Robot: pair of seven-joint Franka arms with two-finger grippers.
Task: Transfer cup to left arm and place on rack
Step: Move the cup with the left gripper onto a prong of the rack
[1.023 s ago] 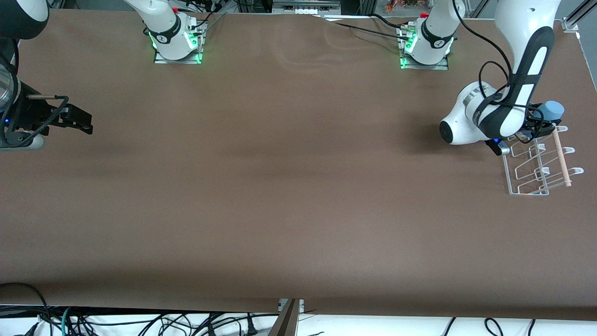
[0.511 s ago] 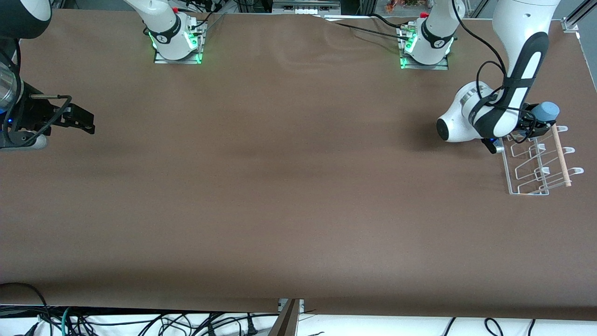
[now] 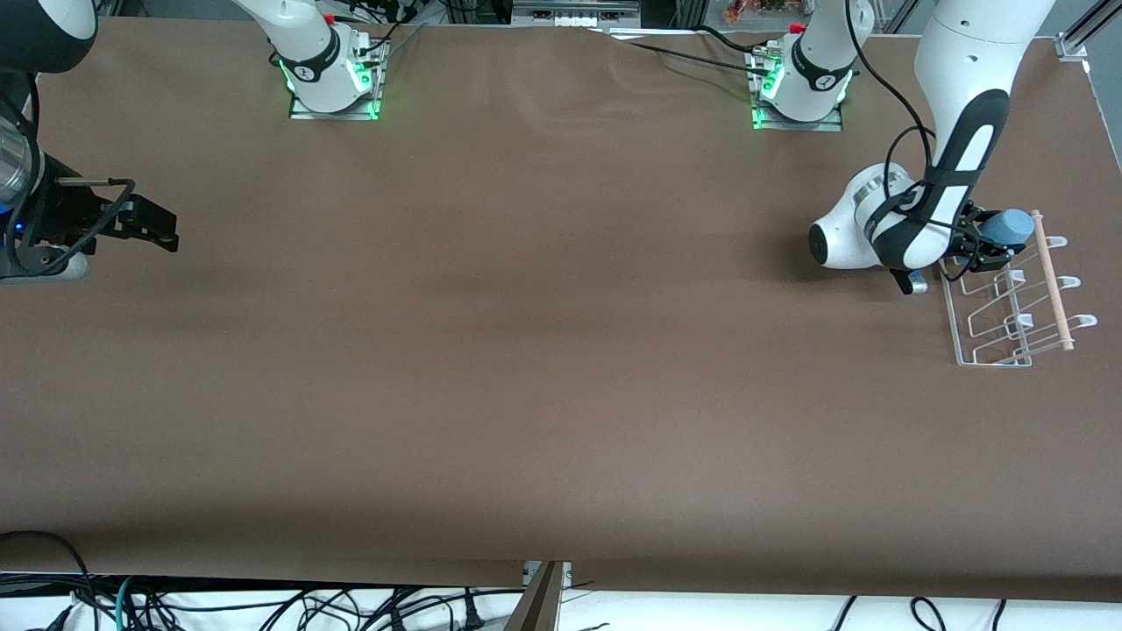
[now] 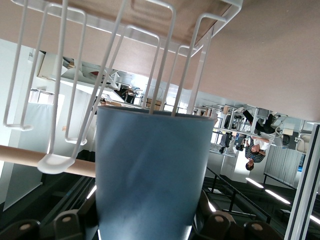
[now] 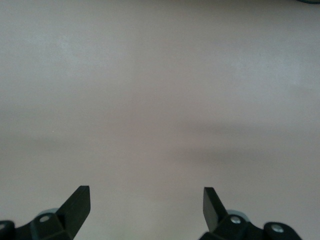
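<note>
The light-blue cup (image 3: 1006,227) is held upside down in my left gripper (image 3: 980,243), which is shut on it over the end of the white wire rack (image 3: 995,315) farthest from the front camera. The cup lies beside the rack's wooden dowel (image 3: 1052,280). In the left wrist view the cup (image 4: 150,170) fills the space between the jaws, with the rack's pegs (image 4: 165,65) over its open end and the dowel (image 4: 20,155) crossing beside it. My right gripper (image 3: 156,230) is open and empty, waiting over the table's right-arm end; its fingertips (image 5: 77,200) show above bare table.
The brown table (image 3: 526,350) spreads wide between the two arms. Both arm bases (image 3: 333,79) stand along the edge farthest from the front camera. Cables hang below the table's front edge (image 3: 263,605).
My left gripper has carried the cup lower and in toward the rack's pegs. My right arm has stayed almost still.
</note>
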